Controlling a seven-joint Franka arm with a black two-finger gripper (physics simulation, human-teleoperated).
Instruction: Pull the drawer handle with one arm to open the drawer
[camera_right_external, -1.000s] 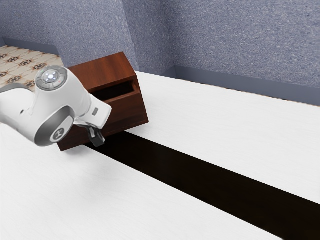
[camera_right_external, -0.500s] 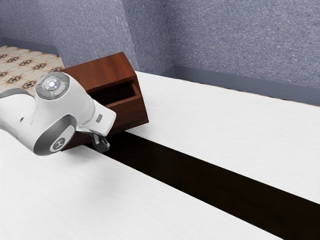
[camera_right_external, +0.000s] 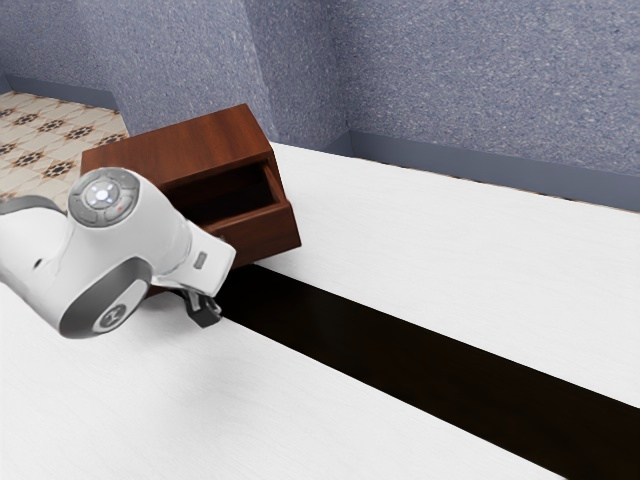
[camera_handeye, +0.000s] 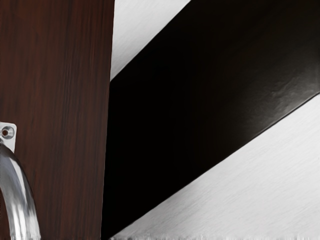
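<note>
A dark wooden cabinet (camera_right_external: 190, 148) sits on the white table at the exterior view's left. Its drawer (camera_right_external: 262, 222) stands partly pulled out, and the hollow inside shows from above. My black gripper (camera_right_external: 205, 309) is at the drawer's front, below the white hand, shut on the handle. In the wrist view the curved silver drawer handle (camera_handeye: 16, 196) with its screw plate rises against the wooden drawer front (camera_handeye: 55, 90), right under my hand. My arm hides most of the drawer front in the exterior view.
A wide black stripe (camera_right_external: 430, 375) runs across the white table (camera_right_external: 450, 250) from the cabinet toward the exterior view's right. Blue-grey walls stand behind, and a patterned floor (camera_right_external: 40, 130) shows at the far left.
My hand has moved down and toward the near side of the table, and the drawer has slid further out of the cabinet with it.
</note>
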